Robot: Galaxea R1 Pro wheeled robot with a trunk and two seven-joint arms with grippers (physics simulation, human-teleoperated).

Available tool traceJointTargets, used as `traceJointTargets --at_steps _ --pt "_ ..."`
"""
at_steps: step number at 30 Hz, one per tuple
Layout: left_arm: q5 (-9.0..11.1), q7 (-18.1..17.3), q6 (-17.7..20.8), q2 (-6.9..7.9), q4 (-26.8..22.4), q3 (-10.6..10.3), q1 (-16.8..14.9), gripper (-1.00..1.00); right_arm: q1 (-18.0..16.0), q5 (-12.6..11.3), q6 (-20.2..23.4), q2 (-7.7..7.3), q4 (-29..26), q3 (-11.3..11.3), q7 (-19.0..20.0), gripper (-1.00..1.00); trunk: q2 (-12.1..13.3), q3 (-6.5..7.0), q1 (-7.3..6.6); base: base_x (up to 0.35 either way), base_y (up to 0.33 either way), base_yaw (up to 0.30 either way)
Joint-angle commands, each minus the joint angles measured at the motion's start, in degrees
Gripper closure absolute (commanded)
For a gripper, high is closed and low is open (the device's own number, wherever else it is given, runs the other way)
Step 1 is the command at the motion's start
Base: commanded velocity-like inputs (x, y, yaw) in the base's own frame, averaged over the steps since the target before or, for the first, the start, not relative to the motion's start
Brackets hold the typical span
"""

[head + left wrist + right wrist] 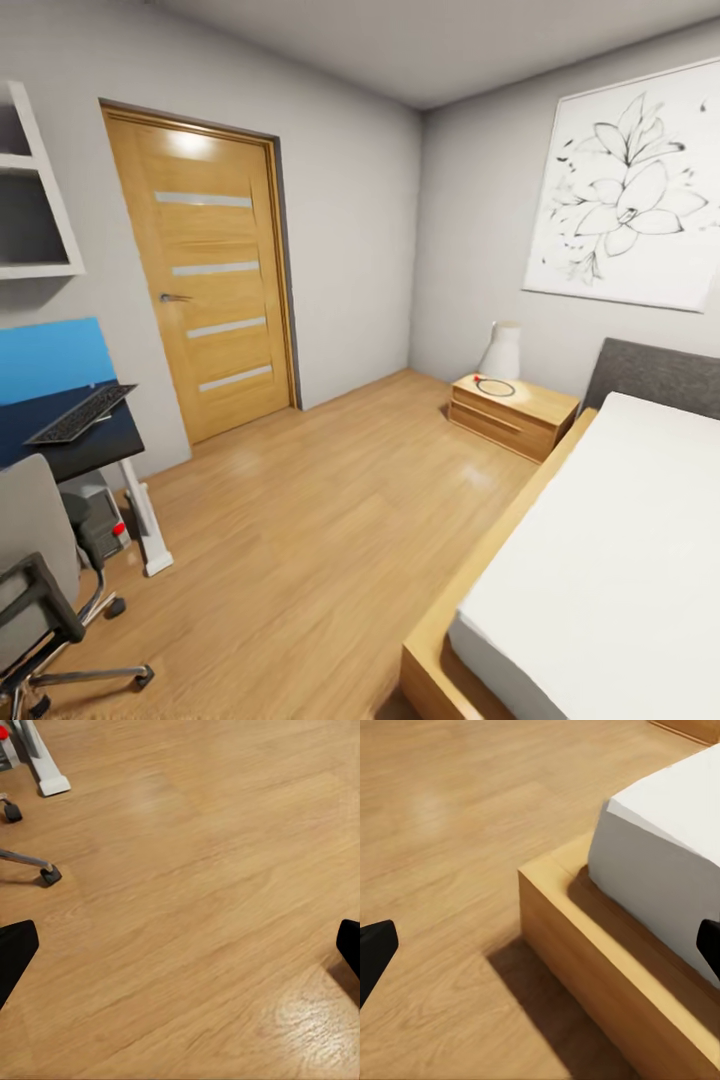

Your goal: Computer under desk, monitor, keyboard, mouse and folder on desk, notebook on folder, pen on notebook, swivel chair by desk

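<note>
A: Start at the left edge. What is there?

B: A white wall shelf (pixel 30 190) sits high up, and below it a blue panel (pixel 55 355) backs the desk (pixel 90 445), which has a dark top and a white leg. The black keyboard (pixel 82 413) lies on the desk near its back corner. Under the desk stands the computer (pixel 100 520), a grey box with a small red mark. The swivel chair (pixel 40 590), grey-backed with a black armrest and chrome legs on castors, stands just beside the desk.

A: And the room itself?

B: Pale grey walls and a wooden floor (pixel 300 520) of glossy, light planks. A wooden door (pixel 205 270) with four frosted strips is shut. Farther right, a low wooden nightstand (pixel 512 412) carries a white lamp (pixel 502 350), and a flower print (pixel 625 190) hangs above the bed (pixel 600 570), which has a white mattress on a wooden frame.

A: Open room for moving?

B: A broad stretch of bare floor runs between chair and bed frame.

A: The grippers?

B: The left gripper (pixel 180 952) hangs over bare planks with its fingertips (pixel 15 952) spread wide, nothing between them. The right gripper (pixel 540 952) is likewise spread wide and empty, over the square corner of the bed frame.
</note>
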Motion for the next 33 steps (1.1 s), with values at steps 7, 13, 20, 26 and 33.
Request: traceJointTargets --at_steps 7,13,20,26,33 --pt "-0.01 0.24 -0.02 -0.08 -0.05 -0.30 0.00 -1.00 -0.03 0.49 -0.09 -0.07 0.05 0.25 -0.57 -1.00 -0.05 -0.06 0.02 0.207 0.208 0.283" --pt "-0.08 0.23 -0.02 -0.08 -0.05 -0.36 0.00 -1.00 -0.03 0.49 -0.11 -0.10 0.03 0.21 -0.57 -1.00 -0.05 -0.07 0.02 0.256 0.203 0.283" --pt "-0.10 0.18 -0.02 -0.08 0.02 -0.41 0.00 -1.00 -0.03 0.42 0.03 -0.10 -0.19 0.11 -0.76 -1.00 -0.05 -0.39 0.02 0.277 0.143 0.228" --pt "-0.10 0.22 -0.05 -0.10 0.04 -0.39 0.00 -1.00 -0.03 0.40 0.06 -0.14 -0.37 0.03 -0.90 -1.00 -0.05 -0.84 0.02 0.076 0.032 0.143" --pt "-0.10 0.23 -0.02 -0.09 0.04 -0.38 0.00 -1.00 -0.03 0.40 0.07 -0.26 -0.41 0.01 -0.92 -1.00 -0.05 -1.44 0.02 0.247 0.035 0.028"
